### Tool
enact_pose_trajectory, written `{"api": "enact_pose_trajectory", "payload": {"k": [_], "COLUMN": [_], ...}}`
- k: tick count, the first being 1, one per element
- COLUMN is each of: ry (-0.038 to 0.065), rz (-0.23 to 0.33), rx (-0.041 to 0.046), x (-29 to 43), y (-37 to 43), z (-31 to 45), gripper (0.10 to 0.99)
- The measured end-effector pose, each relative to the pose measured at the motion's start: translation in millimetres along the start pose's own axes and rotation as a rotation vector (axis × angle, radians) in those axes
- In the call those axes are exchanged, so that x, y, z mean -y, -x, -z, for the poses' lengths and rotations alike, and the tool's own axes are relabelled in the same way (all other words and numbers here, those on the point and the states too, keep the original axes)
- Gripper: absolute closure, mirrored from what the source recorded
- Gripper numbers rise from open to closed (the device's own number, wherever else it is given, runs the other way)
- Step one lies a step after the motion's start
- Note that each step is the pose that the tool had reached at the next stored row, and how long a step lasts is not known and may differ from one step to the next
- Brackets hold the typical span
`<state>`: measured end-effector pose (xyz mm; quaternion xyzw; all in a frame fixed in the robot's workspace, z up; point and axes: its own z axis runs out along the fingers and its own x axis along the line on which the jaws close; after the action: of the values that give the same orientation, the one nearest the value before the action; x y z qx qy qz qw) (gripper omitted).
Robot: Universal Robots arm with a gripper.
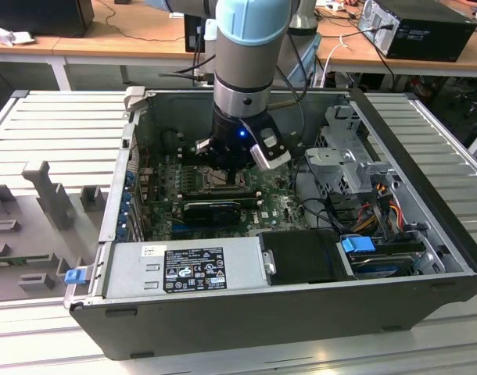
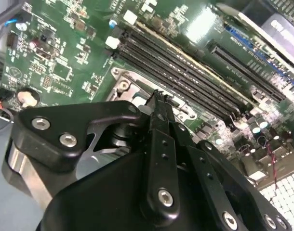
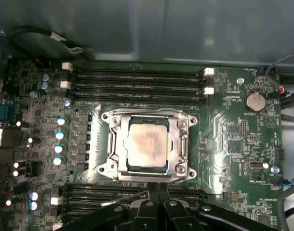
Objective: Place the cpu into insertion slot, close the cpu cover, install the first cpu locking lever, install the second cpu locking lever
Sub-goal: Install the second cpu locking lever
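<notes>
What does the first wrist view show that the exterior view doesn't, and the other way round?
The first wrist view looks straight down on the cpu seated in the insertion slot, with the cpu cover framing it, memory slots along two sides and a coin battery.

The exterior view takes in the whole open computer case, the power supply, the blue-tabbed drive bay and the arm reaching down into the case.

Both show the green motherboard and the claw close beside the socket.
</notes>
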<state>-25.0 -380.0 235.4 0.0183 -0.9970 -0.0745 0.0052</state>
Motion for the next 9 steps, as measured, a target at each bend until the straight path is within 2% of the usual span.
{"api": "enact_pose_trajectory", "payload": {"k": [1,2,6,7,9], "ry": [0.02,0.026,0.031,0.033,0.033], "rz": [0.0,0.0,0.004,0.006,0.008], "rx": [0.0007,0.0009,0.0005,0.0003,-0.0001], "x": [2.0,3.7,7.0,7.3,8.0], "y": [-2.8,-4.8,-14.8,-18.3,-19.8], "z": [-0.1,-0.4,-2.6,-4.8,-9.9], "gripper": [0.98,0.98,0.98,0.98,0.98]}}
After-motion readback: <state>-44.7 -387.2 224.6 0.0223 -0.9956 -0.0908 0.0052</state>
